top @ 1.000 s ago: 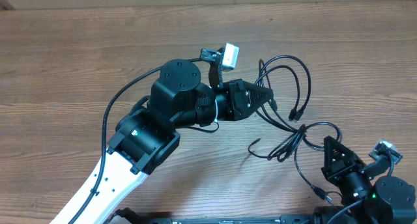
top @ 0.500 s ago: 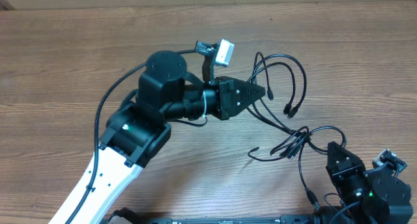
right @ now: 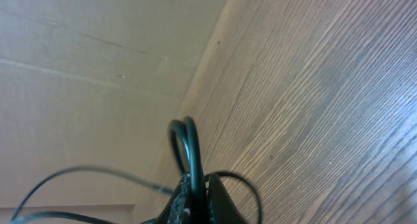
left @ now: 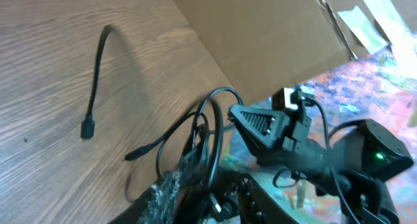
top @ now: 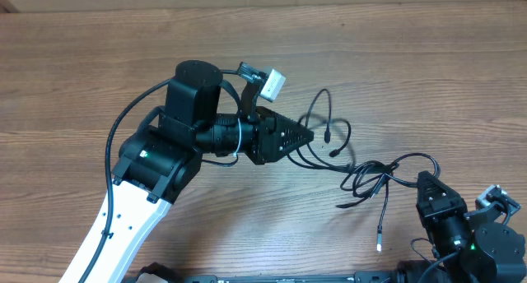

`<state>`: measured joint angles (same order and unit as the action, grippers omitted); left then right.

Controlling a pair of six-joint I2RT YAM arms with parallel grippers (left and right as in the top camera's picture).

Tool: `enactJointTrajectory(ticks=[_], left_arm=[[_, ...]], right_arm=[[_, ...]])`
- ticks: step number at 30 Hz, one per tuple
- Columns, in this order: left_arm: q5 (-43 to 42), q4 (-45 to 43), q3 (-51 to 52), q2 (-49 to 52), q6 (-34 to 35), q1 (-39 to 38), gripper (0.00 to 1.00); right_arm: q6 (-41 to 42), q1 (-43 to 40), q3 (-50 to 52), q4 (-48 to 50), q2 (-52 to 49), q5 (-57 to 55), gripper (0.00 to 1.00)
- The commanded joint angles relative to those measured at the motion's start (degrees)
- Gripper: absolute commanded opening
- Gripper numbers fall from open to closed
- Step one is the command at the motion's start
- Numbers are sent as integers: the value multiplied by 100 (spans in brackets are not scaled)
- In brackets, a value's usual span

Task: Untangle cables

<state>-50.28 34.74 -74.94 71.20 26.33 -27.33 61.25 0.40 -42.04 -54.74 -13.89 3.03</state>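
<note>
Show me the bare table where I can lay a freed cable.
Bare: the whole far strip of table beyond the left arm; the far right corner past the cables; the near middle between left arm and right gripper. Crowded: between the left gripper and right gripper, where the cables sprawl.

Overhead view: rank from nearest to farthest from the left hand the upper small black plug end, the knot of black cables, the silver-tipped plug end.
1. Upper small black plug end, beside the left hand.
2. Knot of black cables, mid-table.
3. Silver-tipped plug end, front edge.
</note>
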Motion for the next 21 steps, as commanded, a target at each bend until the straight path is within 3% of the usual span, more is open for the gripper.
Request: enactJointTrajectory(ticks=[1,4,5,10,13,17,21], left_arm=[[715,111,-107,-44,116,42,27],[1287,348,-107,-44,603,42,89],[1434,420,-107,-44,726,42,100],[1467,466,-107,-44,706,42,100],[1425,474,-107,-44,59,31,100],[1161,638,-107,-44,-1257,31,100],[1165,785,-107,-44,-1764,31,100]], right_arm=[[22,-11,-68,66,-13,-33,4],[22,-11,-68,63,-13,-33,4],[22,-11,-68,66,-13,-33,4],[20,-11,-68,66,-13,33,4],[-22,-11,-68,116,-13,144,4],[-1045,-11,-68,857,-13,966,4],[-2109,-11,-68,1453,-13,1862,4]])
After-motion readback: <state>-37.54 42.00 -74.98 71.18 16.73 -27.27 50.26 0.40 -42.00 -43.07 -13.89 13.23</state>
